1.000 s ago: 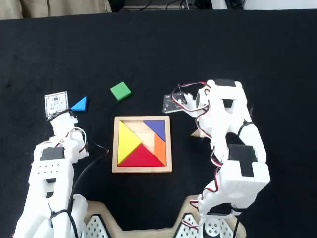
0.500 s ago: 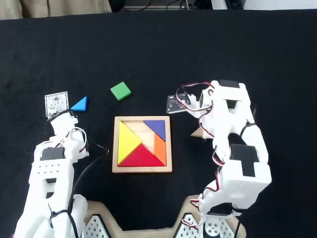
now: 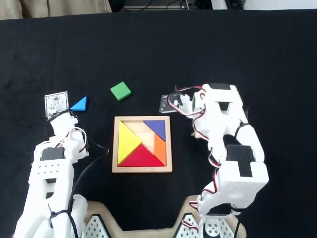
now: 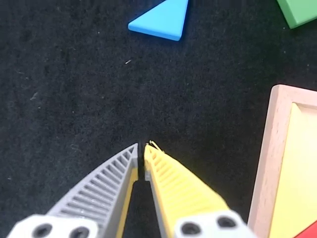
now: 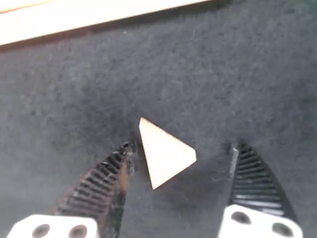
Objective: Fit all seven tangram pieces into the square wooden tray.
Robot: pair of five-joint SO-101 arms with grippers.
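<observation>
Right wrist view shows us the right gripper (image 5: 182, 148), its ribbed black fingers spread wide either side of a small pale wooden triangle (image 5: 164, 154) that lies flat on the fuzzy black cloth (image 5: 257, 74) near the square wooden tray (image 3: 142, 169). We see the left gripper (image 4: 142, 147) pressed together over bare cloth, between the tray and a glossy blue triangle (image 4: 163, 20), with a green square (image 3: 121, 91) farther off.

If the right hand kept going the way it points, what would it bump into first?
Most likely the small pale triangle, lying on the black cloth between the open fingers of the right hand. The tray rim comes only beyond it. How high the hand hangs above the cloth is unclear.
</observation>
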